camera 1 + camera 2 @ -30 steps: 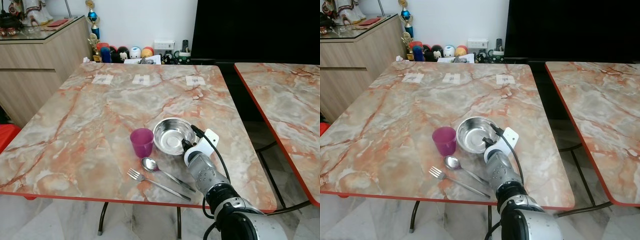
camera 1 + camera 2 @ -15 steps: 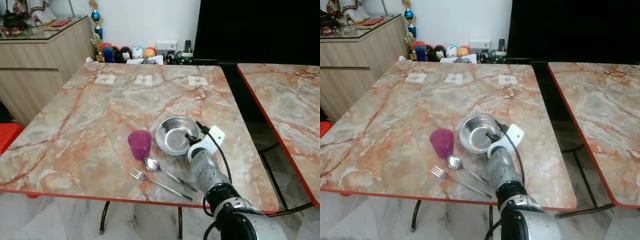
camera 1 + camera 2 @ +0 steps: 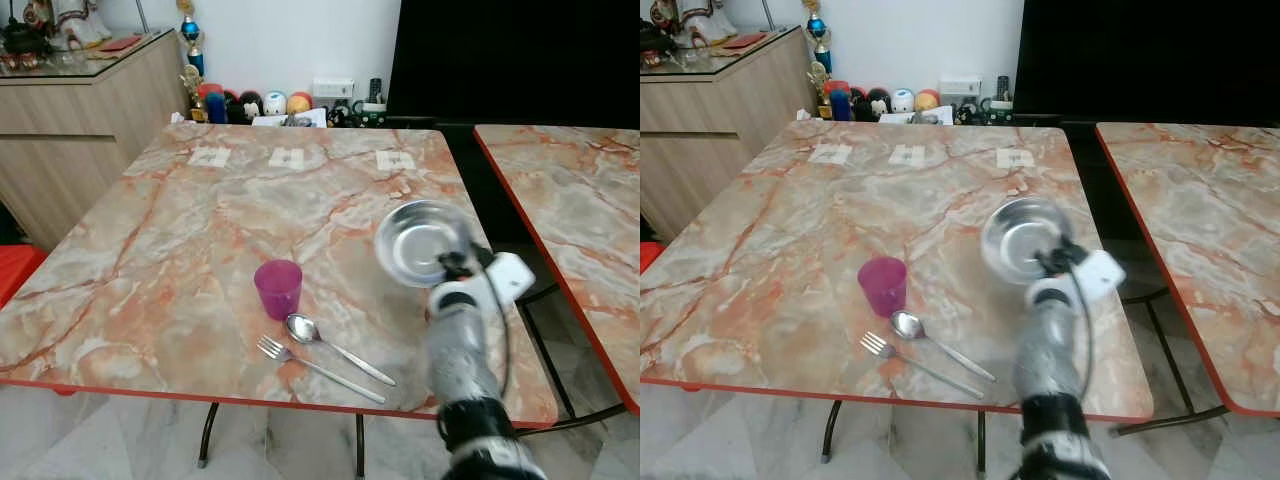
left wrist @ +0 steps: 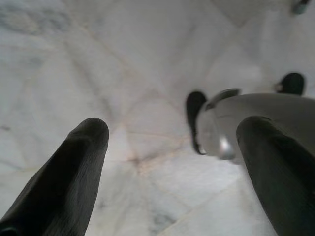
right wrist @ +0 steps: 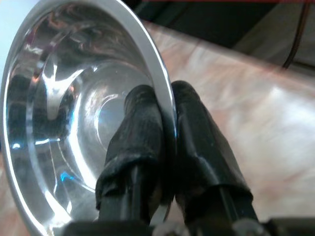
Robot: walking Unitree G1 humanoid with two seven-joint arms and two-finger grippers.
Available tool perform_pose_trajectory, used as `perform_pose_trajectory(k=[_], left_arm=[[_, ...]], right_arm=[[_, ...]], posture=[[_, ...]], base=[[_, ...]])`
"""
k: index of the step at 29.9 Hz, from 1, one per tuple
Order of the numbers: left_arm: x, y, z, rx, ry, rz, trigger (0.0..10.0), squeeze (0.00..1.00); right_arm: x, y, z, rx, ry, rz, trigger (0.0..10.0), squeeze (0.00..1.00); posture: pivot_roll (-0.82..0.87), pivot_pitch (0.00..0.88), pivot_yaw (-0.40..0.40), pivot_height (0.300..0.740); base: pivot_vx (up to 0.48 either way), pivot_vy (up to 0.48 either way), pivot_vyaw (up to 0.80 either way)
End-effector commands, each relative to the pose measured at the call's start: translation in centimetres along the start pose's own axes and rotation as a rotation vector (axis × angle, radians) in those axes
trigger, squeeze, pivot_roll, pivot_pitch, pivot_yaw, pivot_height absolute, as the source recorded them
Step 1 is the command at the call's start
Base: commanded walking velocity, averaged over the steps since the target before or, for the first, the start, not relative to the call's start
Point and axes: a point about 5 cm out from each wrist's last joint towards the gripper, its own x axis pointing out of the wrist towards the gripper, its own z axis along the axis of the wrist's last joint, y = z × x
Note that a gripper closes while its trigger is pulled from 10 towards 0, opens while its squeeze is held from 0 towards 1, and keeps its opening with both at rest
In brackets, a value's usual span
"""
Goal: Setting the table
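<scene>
Right gripper (image 5: pixel 165 142) jaws clamped on steel bowl (image 3: pixel 420 241) rim, one finger inside, one outside; bowl above table (image 3: pixel 200 230).

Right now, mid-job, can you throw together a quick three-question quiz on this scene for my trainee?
1. True or false: the right gripper pinches the rim of the steel bowl, one finger inside and one outside.
2. Multiple choice: on the table, what lies nearest the purple cup? A) the spoon B) the paper slips at the far edge C) the second table
3. Fill in: the fork lies beside the spoon, on the side toward the table's ____ edge.

Key: 1 true. 2 A. 3 near. The left gripper hangs idle, fingers apart, over the floor.
</scene>
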Motion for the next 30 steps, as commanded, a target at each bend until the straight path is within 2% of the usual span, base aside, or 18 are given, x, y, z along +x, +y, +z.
perform_pose_trajectory(k=[1, 2, 3, 4, 7, 10, 12, 17, 21, 30], left_arm=[[0.0, -0.3, -0.2, -0.006, 0.001, -0.01, 10.0, 0.0], [0.0, -0.1, -0.1, 0.001, -0.001, -0.006, 10.0, 0.0], [0.0, -0.1, -0.1, 0.003, -0.001, -0.004, 10.0, 0.0], [0.0, 0.0, 0.0, 0.007, -0.005, -0.001, 10.0, 0.0], [0.0, 0.1, 0.3, 0.012, -0.011, 0.003, 10.0, 0.0], [0.2, -0.2, 0.8, 0.021, -0.021, 0.003, 10.0, 0.0], [0.3, -0.6, 1.1, 0.05, -0.019, -0.009, 10.0, 0.0], [0.7, -1.9, 2.4, 0.068, -0.042, -0.026, 10.0, 0.0], [0.8, -2.4, 2.8, 0.071, -0.047, -0.032, 10.0, 0.0], [0.9, -2.7, 2.7, 0.071, -0.046, -0.038, 10.0, 0.0]], right_arm=[[-0.9, 1.2, -0.1, 0.054, -0.005, 0.051, 0.0, 0.0], [-1.3, 0.7, 0.6, 0.077, -0.023, 0.071, 3.6, 0.0], [-1.5, 0.6, 0.8, 0.088, -0.029, 0.079, 3.6, 0.0], [-1.6, 0.4, 1.0, 0.097, -0.036, 0.088, 10.0, 0.0], [-2.0, 0.2, 1.3, 0.099, -0.047, 0.105, 10.0, 0.0], [-2.8, -0.2, 1.0, 0.064, -0.024, 0.115, 10.0, 0.0], [-3.8, -0.1, 0.5, 0.028, 0.002, 0.151, 10.0, 0.0], [-4.8, -0.2, -0.1, 0.028, 0.034, 0.156, 10.0, 0.0], [-5.0, -0.3, -0.3, 0.025, 0.043, 0.152, 10.0, 0.0], [-4.8, -0.7, 0.2, -0.005, 0.044, 0.145, 10.0, 0.0]], posture=[[0.01, 0.017, 0.011, 0.74], [0.0, 0.016, 0.015, 0.74], [0.0, 0.016, 0.017, 0.74], [0.0, 0.013, 0.021, 0.74], [0.0, 0.009, 0.025, 0.74], [-0.01, 0.002, 0.027, 0.74], [-0.01, 0.0, 0.027, 0.74], [-0.01, 0.0, 0.022, 0.74], [-0.01, 0.0, 0.015, 0.74], [0.0, 0.0, 0.003, 0.74]], base=[[0.0, 0.0, 0.0], [0.0, 0.0, 0.0], [0.0, 0.0, 0.0], [0.0, 0.0, 0.0], [0.0, 0.0, 0.0], [0.0, 0.0, 0.0], [0.0, 0.0, 0.0], [0.0, -0.055, 0.0], [0.0, -0.28, 0.0], [0.0, -0.281, 0.0]])
